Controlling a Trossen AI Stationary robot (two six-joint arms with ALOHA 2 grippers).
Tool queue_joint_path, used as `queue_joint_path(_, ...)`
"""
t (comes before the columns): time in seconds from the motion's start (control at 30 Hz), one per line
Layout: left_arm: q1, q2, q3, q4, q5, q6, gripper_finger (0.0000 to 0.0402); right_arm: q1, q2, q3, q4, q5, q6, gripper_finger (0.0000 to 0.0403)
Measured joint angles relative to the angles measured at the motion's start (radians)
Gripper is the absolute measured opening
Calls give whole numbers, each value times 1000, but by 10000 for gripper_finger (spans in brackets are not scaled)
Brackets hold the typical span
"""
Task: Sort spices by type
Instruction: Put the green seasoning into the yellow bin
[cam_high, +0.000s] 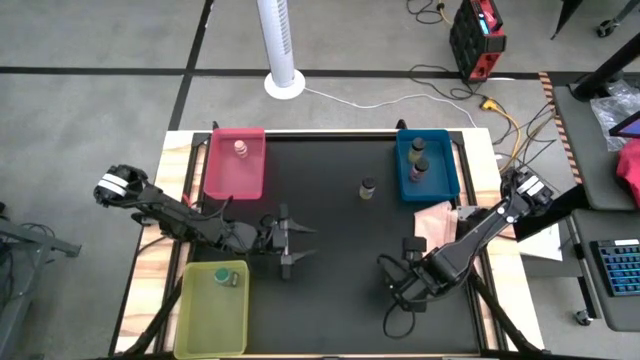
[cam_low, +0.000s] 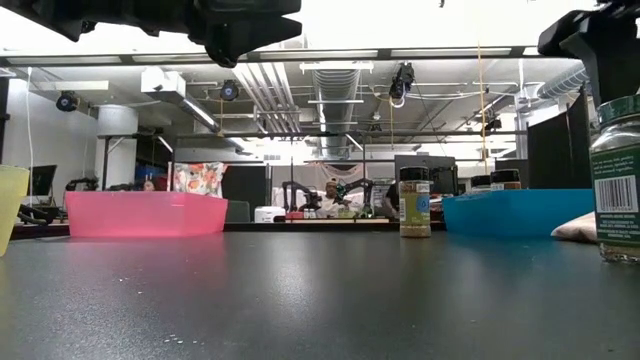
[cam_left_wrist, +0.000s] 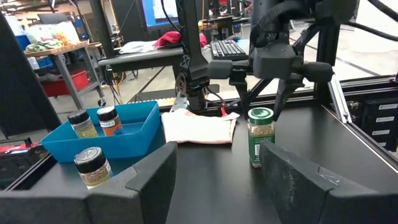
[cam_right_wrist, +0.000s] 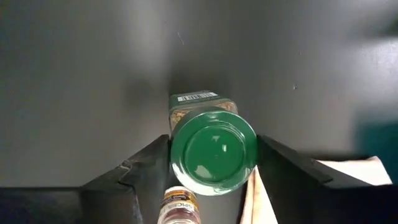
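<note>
One green-lidded spice jar (cam_right_wrist: 213, 151), barcode-labelled, stands upright between the right tool's (cam_right_wrist: 211, 168) open fingers; left tool (cam_high: 290, 242) open.

Green-lidded spice jar (cam_right_wrist: 213, 151) upright, directly under the right end effector (cam_high: 408, 262), between its spread fingers, standing on the worktop; barcode label visible. Dark-capped jar (cam_high: 368, 188) upright alone on the worktop, well ahead of both end effectors. Two dark-capped jars (cam_left_wrist: 83, 124) (cam_left_wrist: 108, 120) upright side by side in the blue tray, beyond the right end effector. Pinkish-topped jar (cam_high: 240, 148) in the red tray, ahead of the left end effector (cam_high: 288, 243). Green-lidded jar (cam_high: 222, 277) in the yellow-green tray, just beside the left end effector.
</note>
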Motion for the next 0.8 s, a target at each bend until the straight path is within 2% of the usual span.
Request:
queue_joint_path(0.23,0,0,0,-8,0,0,212,-9,45,-7,2,-9,-25,257)
queue_joint_path(0.3,0,0,0,-8,0,0,212,-15,50,-5,0,-26,-26,249)
queue_joint_path(0.43,0,0,0,-9,0,0,212,-29,37,10,-5,-77,-27,195)
queue_joint_path(0.6,0,0,0,-23,1,-24,212,-32,10,57,-21,-78,-46,196)
queue_joint_path(0.67,0,1,0,-27,16,-57,212,-31,0,100,-24,-2,-51,196)
queue_joint_path(0.8,0,1,0,-38,118,-68,222,-44,-3,200,26,231,-103,196)
